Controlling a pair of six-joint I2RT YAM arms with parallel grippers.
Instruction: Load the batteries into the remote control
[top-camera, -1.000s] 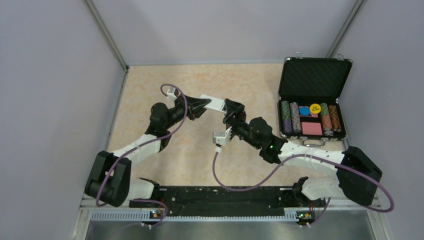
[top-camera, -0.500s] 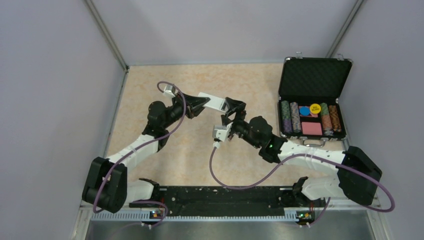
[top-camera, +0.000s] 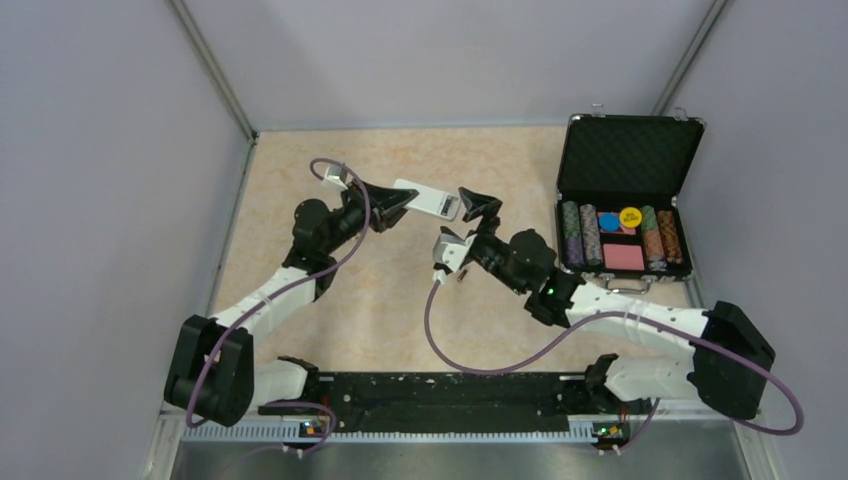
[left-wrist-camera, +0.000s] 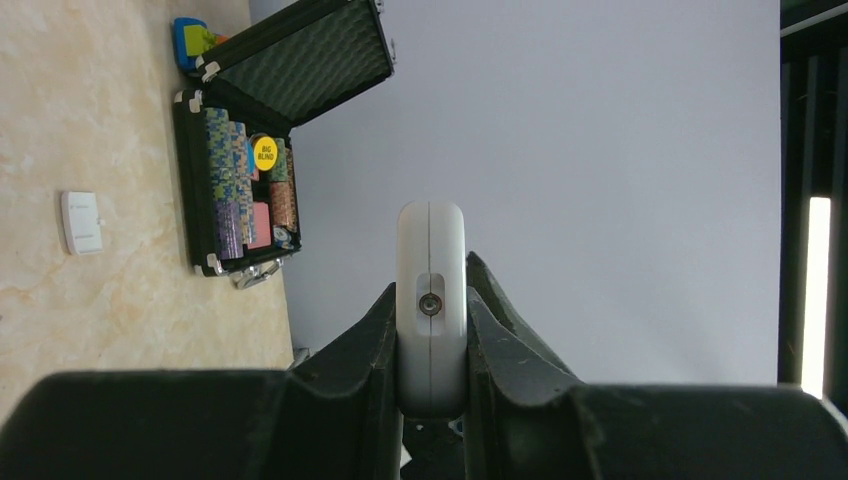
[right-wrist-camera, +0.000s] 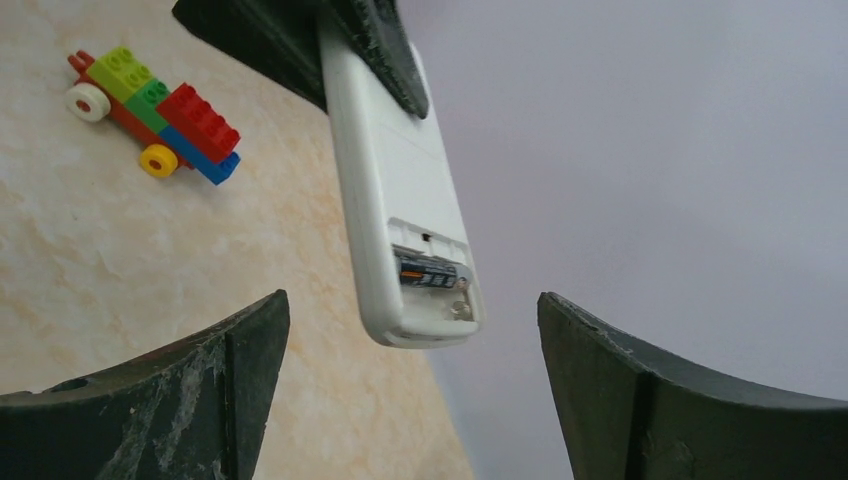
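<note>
**Right gripper (top-camera: 478, 207) backs off remote control (top-camera: 430, 201)**

Drawn back from the remote's end since a second ago, its jaws stand wide apart, holding nothing. Left gripper (top-camera: 392, 203), clamped tight on the other end, holds it above the table (top-camera: 300, 170). One battery (right-wrist-camera: 430, 272) lies in the open compartment. Rightward, an open black case (top-camera: 630, 155) holds rows of poker chips (top-camera: 572, 235).

Overhead view looks down from behind; both wrist views closely share the remote control (right-wrist-camera: 395, 180), the left end-on, the right at a slant.
</note>
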